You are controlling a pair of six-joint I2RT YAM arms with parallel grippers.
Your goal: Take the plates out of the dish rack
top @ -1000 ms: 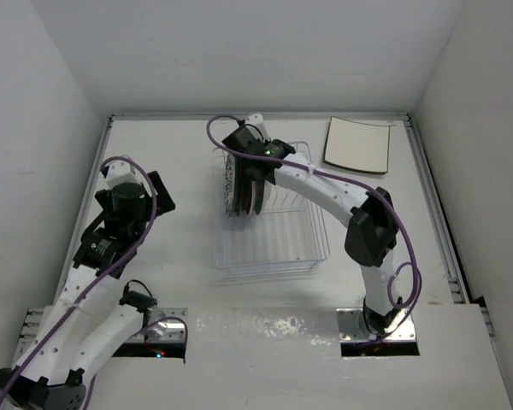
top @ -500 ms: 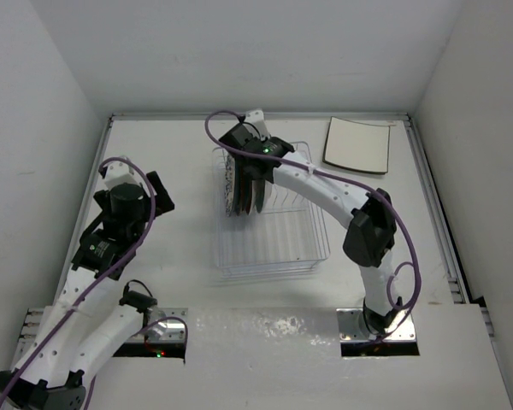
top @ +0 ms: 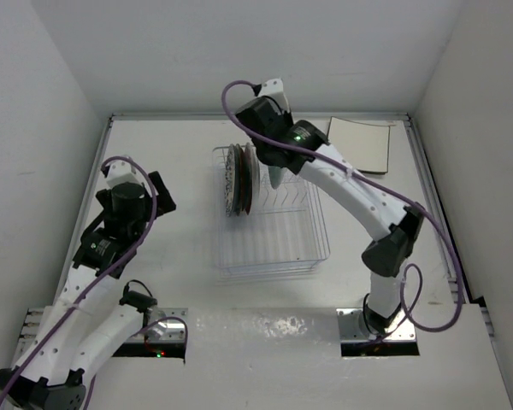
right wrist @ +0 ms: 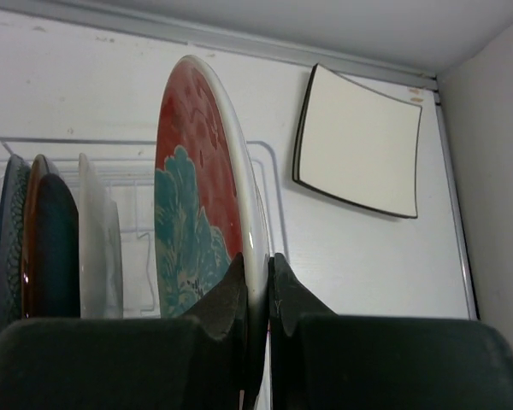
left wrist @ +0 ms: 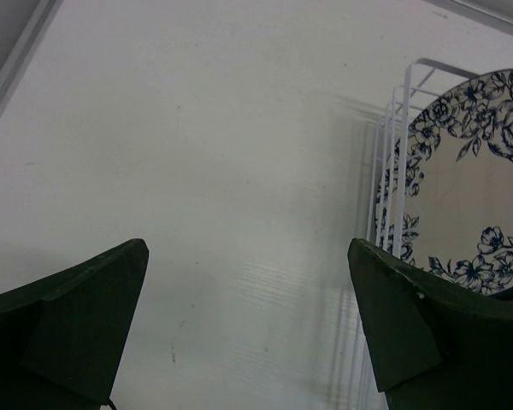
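Note:
My right gripper [right wrist: 258, 273] is shut on the rim of the round red-and-teal plate [right wrist: 203, 196] and holds it upright, lifted above the white wire dish rack [top: 274, 235]. In the top view this gripper [top: 272, 166] hangs over the rack's far end, with the plate [top: 276, 177] edge-on. Several other plates [top: 238, 179] stand upright in the rack's far left part. The white floral plate [left wrist: 474, 213] faces my left gripper [left wrist: 248, 282]. That gripper [top: 162, 195] is open and empty over the table, left of the rack. One square white plate [top: 357, 143] lies flat at the back right.
The rack's near half [top: 269, 248] holds no plates. Walls close in the table on the left, back and right. The square plate also shows in the right wrist view [right wrist: 359, 141], beside the right wall rail [top: 427, 188].
My right gripper has risen with the red-and-teal plate, lifting it out of the row in the rack, up and a little to the right. The left arm has stayed still.

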